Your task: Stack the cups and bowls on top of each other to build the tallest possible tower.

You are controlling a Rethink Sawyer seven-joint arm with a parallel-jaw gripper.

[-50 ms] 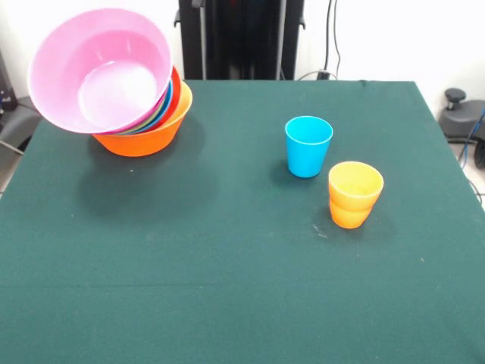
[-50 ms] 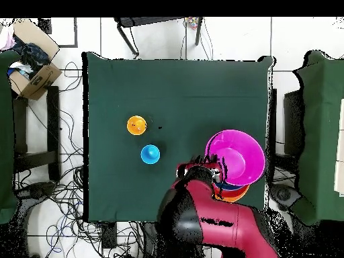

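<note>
Item 1, nearest: orange cup, upright on the green surface (image 1: 227, 288), toward the right in the front view. A yellow inner wall shows at the mouth.

Item 2, just behind and a little left of item 1: blue cup (image 1: 308, 145), upright, mouth up, standing apart from the orange cup.

Item 3, far left corner: the tower (image 1: 132, 102), a nested pile of bowls. The orange bowl (image 1: 144, 139) is the base; red-orange, blue and green rims show above it; the pink bowl (image 1: 101, 70) sits on top, tipped steeply so that its mouth faces forward and it overhangs the base to the left.

Item 4: robot arm (image 2: 215, 225), seen only from overhead, reaching to the edge of the pile. The pincer is in view there, but whether it is apart or together cannot be told.

Risk, as a judgement: the pink bowl looks poorly seated. A nudge from the arm, or a cup set on its slanted wall, could slide it off and spill the pile near the surface's edge. The cups are well apart from the tower and not yet stacked.
</note>
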